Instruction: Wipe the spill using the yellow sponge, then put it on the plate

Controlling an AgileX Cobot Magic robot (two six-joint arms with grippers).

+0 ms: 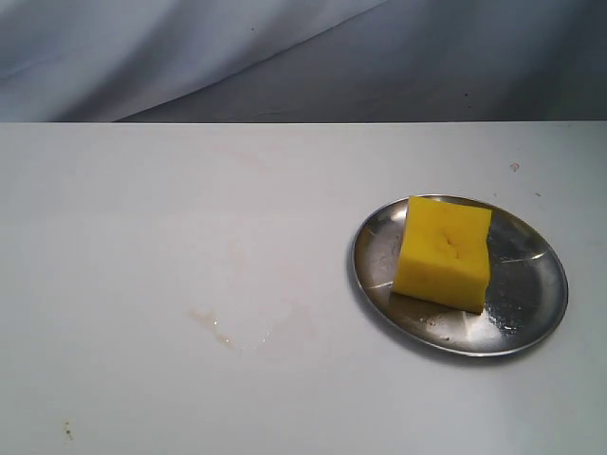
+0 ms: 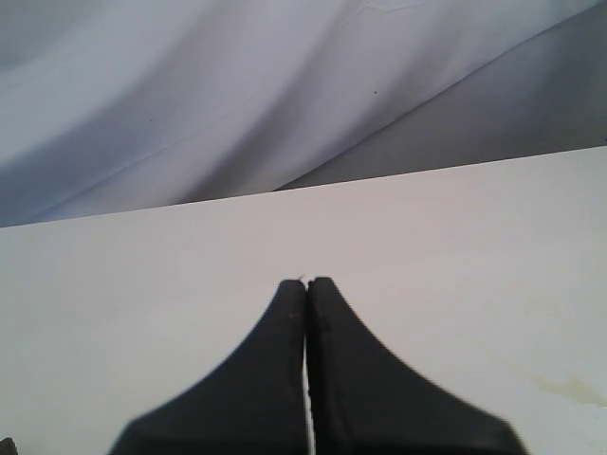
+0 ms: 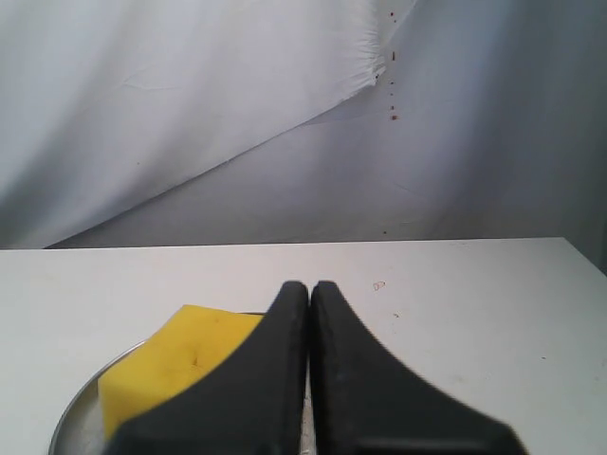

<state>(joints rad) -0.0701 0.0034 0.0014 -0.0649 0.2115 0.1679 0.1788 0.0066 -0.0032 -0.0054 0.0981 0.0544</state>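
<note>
We find the yellow sponge [image 1: 443,254] lying on the plate [image 1: 365,275]. It sits inside the rim and covers the middle and far part of the dish. It is not held by either gripper. The bare metal of the plate around the sponge is scratched and speckled, with small droplets on the part nearest the exterior camera.

The spill [image 1: 235,332] shows as a thin, faint watery smear with a pale amber edge. It lies on the white table [image 1: 123,209], well apart from the plate and to the plate's left in the exterior view.

The left gripper [image 2: 305,282] has its two dark fingers pressed together with nothing between them. It is over bare table, and the plate is outside its own camera's view.

The right gripper [image 3: 309,284] is likewise clenched on nothing, its fingers touching along their length. It hangs back from the plate, well above the table, and its fingers partly hide the sponge and the rim.

A grey cloth backdrop [image 1: 190,47] stands beyond the plate at the table's far edge.
</note>
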